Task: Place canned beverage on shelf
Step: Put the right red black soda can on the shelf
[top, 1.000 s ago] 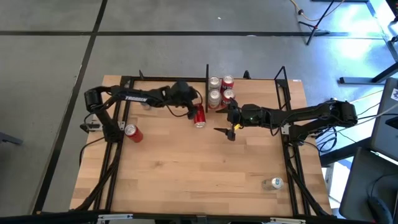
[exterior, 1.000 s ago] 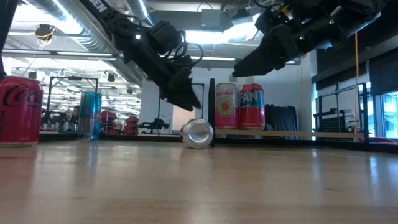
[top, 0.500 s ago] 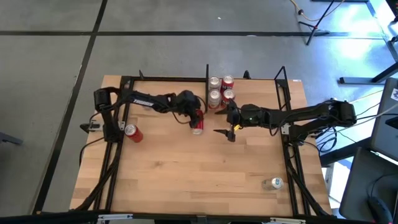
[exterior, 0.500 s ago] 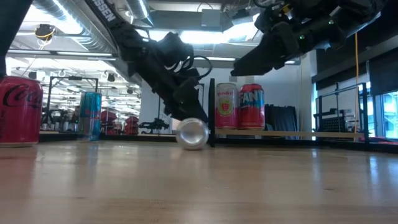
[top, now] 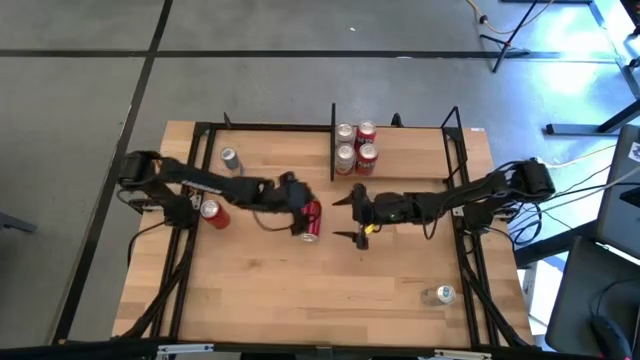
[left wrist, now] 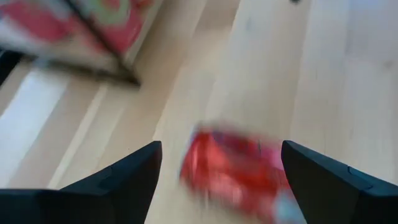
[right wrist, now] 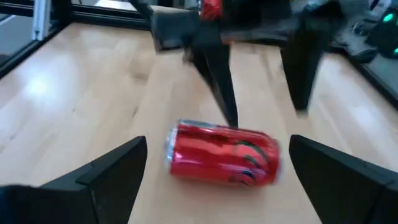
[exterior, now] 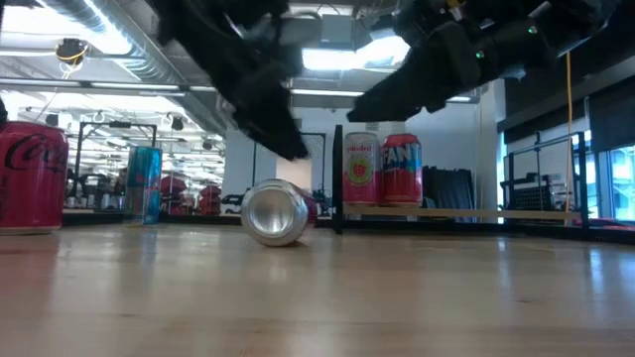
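I can read "Coca-Cola" script, cut off by the frame edge, on the red can (exterior: 30, 178) at my far left. "FANTA", partly visible, shows on the red-and-blue can (exterior: 402, 171) in the shelf (exterior: 466, 212).

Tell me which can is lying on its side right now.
The red can at mid-table, between the left gripper and the right gripper, both open. The cans on the shelf and the others on the table stand upright.

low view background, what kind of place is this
Probably a robotics lab or workshop, not a shop: exposed ceiling ducts, more metal rigs standing behind the wooden table, and a small test shelf holding four cans.
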Tool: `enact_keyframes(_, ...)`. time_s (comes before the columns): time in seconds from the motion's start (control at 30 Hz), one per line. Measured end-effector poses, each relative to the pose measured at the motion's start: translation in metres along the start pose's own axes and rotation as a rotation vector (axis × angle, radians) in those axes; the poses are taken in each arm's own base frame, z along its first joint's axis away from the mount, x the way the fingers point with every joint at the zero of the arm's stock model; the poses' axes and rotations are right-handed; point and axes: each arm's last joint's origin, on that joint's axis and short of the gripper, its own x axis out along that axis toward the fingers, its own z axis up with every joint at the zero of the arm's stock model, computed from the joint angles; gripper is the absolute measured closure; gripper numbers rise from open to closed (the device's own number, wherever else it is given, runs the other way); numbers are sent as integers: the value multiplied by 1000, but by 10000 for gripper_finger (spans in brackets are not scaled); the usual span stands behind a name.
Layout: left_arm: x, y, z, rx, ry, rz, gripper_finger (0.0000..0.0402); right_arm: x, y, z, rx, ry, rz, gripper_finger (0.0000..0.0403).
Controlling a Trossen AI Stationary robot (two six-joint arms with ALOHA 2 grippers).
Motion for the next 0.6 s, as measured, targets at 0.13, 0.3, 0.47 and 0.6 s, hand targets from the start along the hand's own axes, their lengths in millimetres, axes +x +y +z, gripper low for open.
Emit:
enact_keyframes(0.13, -31, -22, -20, -38, 59, 108, 86, 19, 14, -8, 50, 41, 6, 27)
enact_keyframes(0.3, -35, -42, -60, -96, 52, 208, 86, 44, 21, 2, 187, 54, -67, 27)
enact_keyframes(0.47, -25, -45, -96, -160, -51, 276, 86, 62, 17, 6, 361, 202, -267, 27)
enact_keyframes(0.6, -19, -43, -108, -181, -134, 263, 86, 73, 15, 0, 440, 224, -310, 27)
